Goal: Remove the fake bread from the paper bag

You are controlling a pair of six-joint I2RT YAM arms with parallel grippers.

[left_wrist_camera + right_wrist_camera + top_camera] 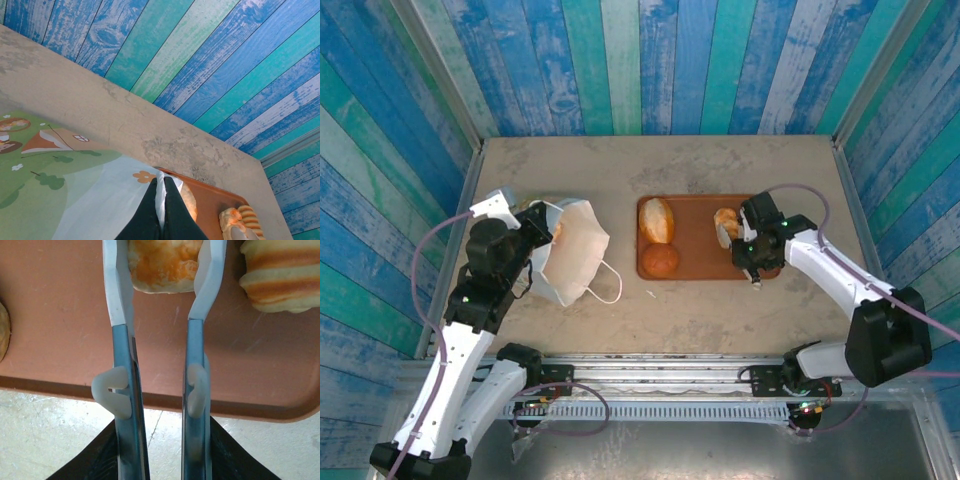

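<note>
The white paper bag lies on its side at the left, mouth toward the tray; its green print faces up. My left gripper is shut on the bag's rim. On the brown tray lie a pale oval loaf and a round brown bun. My right gripper stands over the tray's right part, its white tips pressed against both sides of a golden pastry resting on the tray. A ridged roll lies just to its right.
The tray's near rim runs under my right fingers, with bare table in front of it. Blue and green plank walls close off the table at the back and both sides. The bag's cord handle loops out toward the tray.
</note>
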